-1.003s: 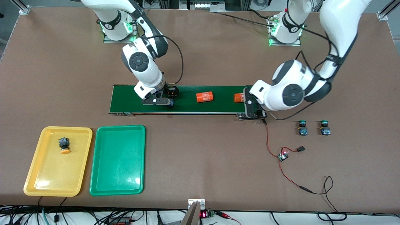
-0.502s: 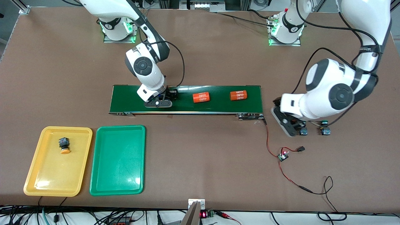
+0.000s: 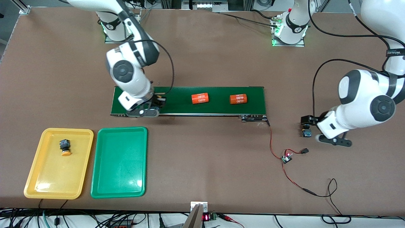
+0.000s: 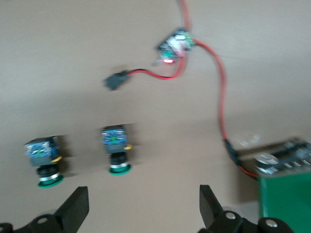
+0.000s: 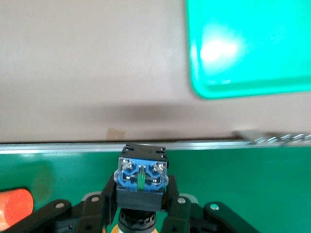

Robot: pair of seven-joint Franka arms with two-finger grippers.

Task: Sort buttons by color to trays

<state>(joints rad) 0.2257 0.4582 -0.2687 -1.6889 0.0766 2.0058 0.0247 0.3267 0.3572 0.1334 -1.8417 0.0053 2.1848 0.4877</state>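
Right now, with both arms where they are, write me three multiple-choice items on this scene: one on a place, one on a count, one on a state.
1. What is the right gripper over?
A. the shallow yellow plastic tray
B. the shallow green plastic tray
C. the long dark-green conveyor belt

2. How many orange cylinders with white numbers lie on the belt?
A. one
B. two
C. three

3. How does the left gripper stand?
A. open, above two green-capped push-button switches
B. shut on a switch
C. shut on a red wire

Answers:
1. C: the right wrist view shows green belt under the gripper, which clamps a blue-and-black push-button switch.
2. B: two lie side by side along the belt.
3. A: its fingers stand wide apart with nothing between them.
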